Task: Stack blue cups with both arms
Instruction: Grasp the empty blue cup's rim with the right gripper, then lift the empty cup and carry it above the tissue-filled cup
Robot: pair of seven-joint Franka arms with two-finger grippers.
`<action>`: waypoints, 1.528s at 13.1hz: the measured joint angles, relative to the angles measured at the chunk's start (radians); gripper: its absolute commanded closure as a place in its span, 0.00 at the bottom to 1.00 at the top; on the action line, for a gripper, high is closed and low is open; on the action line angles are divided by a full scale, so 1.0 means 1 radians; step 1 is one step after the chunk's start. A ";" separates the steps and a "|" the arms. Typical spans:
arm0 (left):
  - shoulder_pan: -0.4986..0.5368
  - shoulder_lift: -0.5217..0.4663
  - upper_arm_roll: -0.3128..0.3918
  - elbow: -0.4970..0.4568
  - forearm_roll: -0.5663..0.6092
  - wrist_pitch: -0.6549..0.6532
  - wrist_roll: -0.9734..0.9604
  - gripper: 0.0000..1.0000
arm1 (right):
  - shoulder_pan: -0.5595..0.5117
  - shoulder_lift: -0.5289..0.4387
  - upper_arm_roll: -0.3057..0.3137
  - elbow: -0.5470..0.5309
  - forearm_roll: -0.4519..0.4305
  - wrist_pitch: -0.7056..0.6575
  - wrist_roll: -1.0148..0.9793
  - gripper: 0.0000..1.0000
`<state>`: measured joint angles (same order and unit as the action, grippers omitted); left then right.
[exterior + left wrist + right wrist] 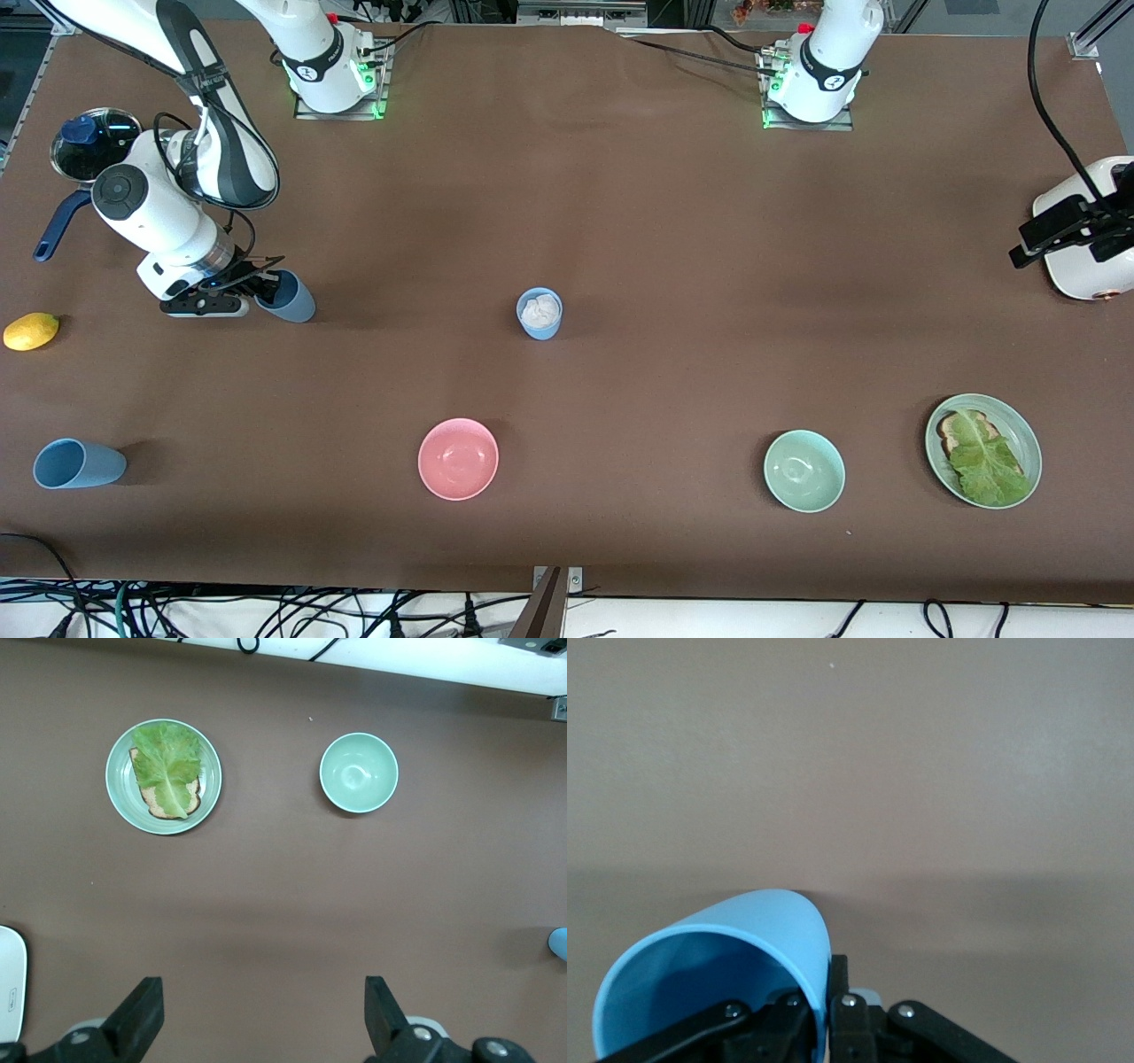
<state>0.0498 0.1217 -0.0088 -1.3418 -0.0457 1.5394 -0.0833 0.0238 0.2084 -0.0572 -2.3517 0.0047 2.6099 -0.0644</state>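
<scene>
Brown table (620, 204), wide and sparsely set. Right gripper (266, 288) low at the right arm's end, jaws clenched on the rim wall of a blue cup (288, 297), one finger inside the mouth and one outside. Held cup about upright, mouth toward the wrist, narrow base pointing down at the table. Cup with white filling (539, 313) upright, well apart from those jaws toward the table's middle; the likely place to stack, by judgement. Third cup (78, 463) upright, nearer the front camera than the jaws. Right arm plainly nearer all three. Left gripper (261, 1014) waiting high at its own end, jaws released wide, over bare table near a green bowl (358, 772) and a plate (120, 797). Right wrist view showing the pinch (819, 1010) on the cup (735, 948) up close; front view alone showing the other cups.
</scene>
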 measured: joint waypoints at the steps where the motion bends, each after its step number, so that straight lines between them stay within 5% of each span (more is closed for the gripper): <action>1: 0.000 -0.022 -0.002 0.000 -0.001 -0.015 0.001 0.00 | 0.000 -0.012 0.004 0.008 0.000 -0.019 0.000 1.00; 11: 0.004 -0.079 -0.019 -0.026 -0.001 -0.129 0.044 0.00 | 0.001 -0.128 0.010 0.489 0.001 -0.839 0.025 1.00; 14: 0.003 -0.082 -0.020 -0.026 -0.001 -0.155 0.114 0.00 | 0.001 -0.126 0.070 0.550 0.005 -0.903 0.138 1.00; 20: -0.002 -0.092 -0.022 -0.037 -0.001 -0.217 0.134 0.00 | 0.022 -0.091 0.334 0.565 0.042 -0.794 0.567 1.00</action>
<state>0.0475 0.0293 -0.0304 -1.3792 -0.0471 1.3226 0.0508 0.0453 0.1172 0.2772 -1.7868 0.0464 1.8163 0.5030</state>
